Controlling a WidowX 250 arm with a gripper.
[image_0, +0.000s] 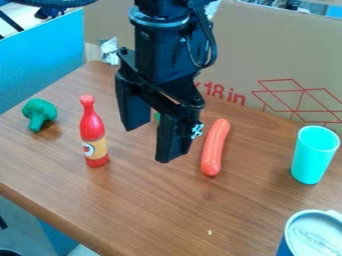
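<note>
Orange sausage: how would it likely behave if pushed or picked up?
The orange sausage is long and rounded, so a sideways push would probably roll it, though its slight bend may make that uneven. Its smooth surface could slip when gripped.

Brown table (153, 205); broccoli (40, 112), bottle (93, 132), sausage (214, 148), cup (314, 154)

Green broccoli (39, 112) and a turquoise cup (312, 157) share the wooden table (153, 205), cardboard (267, 47) behind.
</note>
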